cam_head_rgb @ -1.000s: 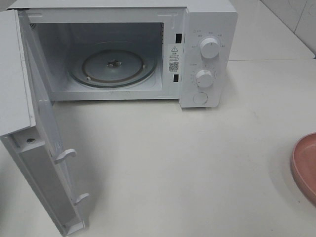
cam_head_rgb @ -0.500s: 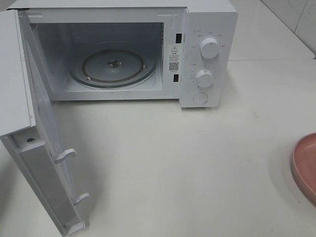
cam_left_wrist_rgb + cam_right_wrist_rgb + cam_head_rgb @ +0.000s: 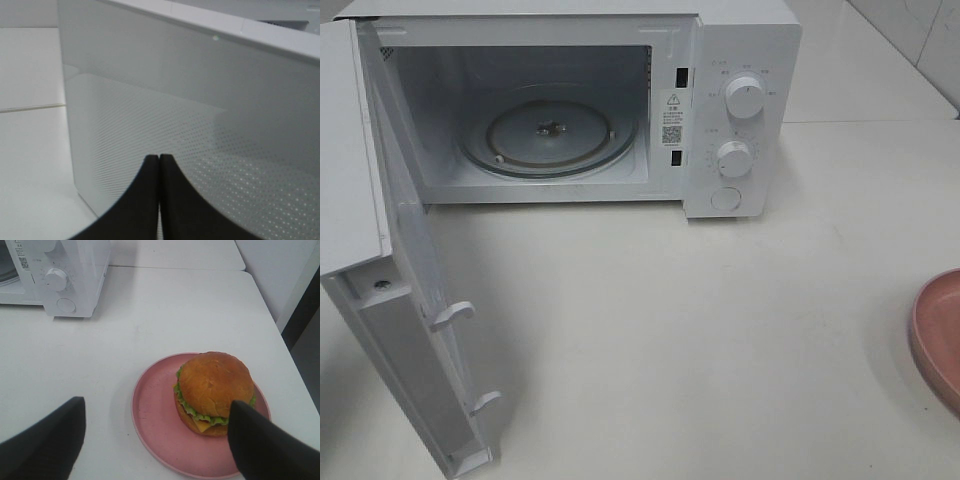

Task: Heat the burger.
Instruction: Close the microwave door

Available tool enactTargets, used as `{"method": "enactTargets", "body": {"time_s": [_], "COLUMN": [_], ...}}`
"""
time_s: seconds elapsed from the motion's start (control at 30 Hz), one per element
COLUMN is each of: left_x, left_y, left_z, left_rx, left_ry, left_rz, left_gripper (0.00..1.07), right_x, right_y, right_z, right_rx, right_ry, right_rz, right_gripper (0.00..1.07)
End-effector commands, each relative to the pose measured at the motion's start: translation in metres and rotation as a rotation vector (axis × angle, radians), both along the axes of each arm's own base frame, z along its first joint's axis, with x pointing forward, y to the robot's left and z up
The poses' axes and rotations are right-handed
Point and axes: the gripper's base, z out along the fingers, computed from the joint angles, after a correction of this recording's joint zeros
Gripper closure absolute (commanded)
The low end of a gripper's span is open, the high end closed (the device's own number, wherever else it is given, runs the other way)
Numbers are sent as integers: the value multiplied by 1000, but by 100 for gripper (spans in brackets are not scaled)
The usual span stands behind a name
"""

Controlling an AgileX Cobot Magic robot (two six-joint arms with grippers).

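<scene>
The left claw [image 3: 159, 172] has its two black fingers [image 3: 142, 200] pressed together, with no gap between the tips. Just beyond them stands the white microwave door [image 3: 200, 125], whose panel carries a fine pattern of small dots. Beside the door, the white desk [image 3: 30, 165] is visible.

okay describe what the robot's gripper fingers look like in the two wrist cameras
Both grippers have plain matte black fingers with no markings or cables showing. The left gripper fingers flare outward in smooth curves from narrow tips. The right gripper fingers look like broad, tapering wedges. The arms themselves are out of view.
</scene>
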Motion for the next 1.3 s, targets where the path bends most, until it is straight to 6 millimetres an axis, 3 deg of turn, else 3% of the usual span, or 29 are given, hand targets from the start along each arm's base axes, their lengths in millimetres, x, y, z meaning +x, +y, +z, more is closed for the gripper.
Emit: {"method": "enactTargets", "body": {"time_s": [0.03, 0.17, 0.33, 0.47, 1.3], "left_x": [11, 14, 18, 21, 69], "left_y": [-6, -8, -26, -31, -129], "left_z": [-1, -4, -6, -9, -1], "left_rx": [-10, -24, 30, 7, -34], "left_ry": [3, 23, 31, 60, 14], "left_rz": [-76, -84, -150, -93, -135], "left_gripper": [107, 107, 107, 107, 107], "right_x": [-3, -3, -3, -3, -3], "right_y": [0, 0, 0, 0, 0], "right_z": [0, 0, 0, 0, 0], "right_rx": [-4, -4, -4, -4, -4], "right_ry": [-37, -37, -37, -37, -37], "right_rz": [-5, -5, -5, -5, -5], "right_gripper": [31, 31, 31, 31, 31]}}
